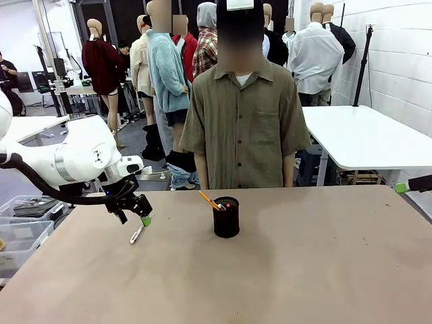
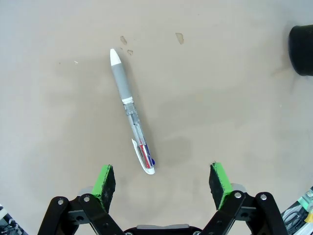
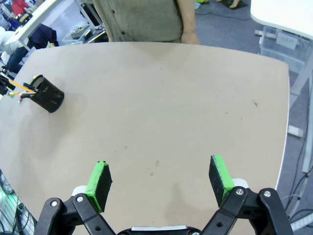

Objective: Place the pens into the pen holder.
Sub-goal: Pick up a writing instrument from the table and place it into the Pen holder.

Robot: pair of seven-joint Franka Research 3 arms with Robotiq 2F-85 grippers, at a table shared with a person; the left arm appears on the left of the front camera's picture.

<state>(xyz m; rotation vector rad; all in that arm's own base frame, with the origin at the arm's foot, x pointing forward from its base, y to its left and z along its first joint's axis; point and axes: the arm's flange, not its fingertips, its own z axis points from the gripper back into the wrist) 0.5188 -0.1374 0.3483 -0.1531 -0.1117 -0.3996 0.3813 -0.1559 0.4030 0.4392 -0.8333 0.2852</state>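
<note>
The left gripper (image 1: 133,217) hangs wide open and empty over a silvery pen (image 2: 131,110) on the table (image 1: 304,270), left of the black mesh cup (image 1: 226,219), which seems to hold the other pens (image 1: 210,200). Centre on the barrel, square across it, then lower.

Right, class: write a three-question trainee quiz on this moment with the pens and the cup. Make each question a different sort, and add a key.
1. True or false: the white pen lies flat on the table, outside the black cup.
2. What sticks out of the black cup? A: an orange pencil. B: scissors. C: a ruler.
3. Fill in: the left gripper hovers over the white pen with its jaws ____.
Key: 1 true; 2 A; 3 open.
</note>
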